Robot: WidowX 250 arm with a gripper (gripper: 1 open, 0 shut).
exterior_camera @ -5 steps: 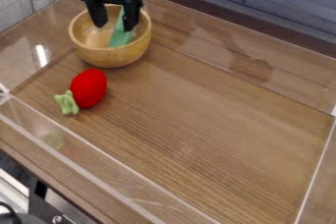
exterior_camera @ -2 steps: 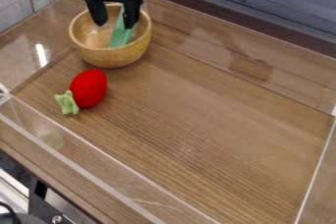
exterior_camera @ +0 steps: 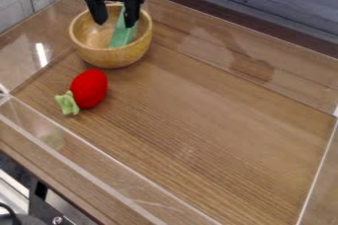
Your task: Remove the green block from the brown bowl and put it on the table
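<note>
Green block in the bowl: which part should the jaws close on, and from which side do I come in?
Take the green block by its raised upper end, coming straight down from above. It leans tilted against the far right wall of the brown bowl, so the rim blocks any side approach. The gripper already hangs over it, jaws open, the right finger in front of it. Closing there looks unlikely to catch it.

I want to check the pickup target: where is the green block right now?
In the camera view, upper left: the green block leans inside the brown bowl, behind the gripper's right finger.
</note>
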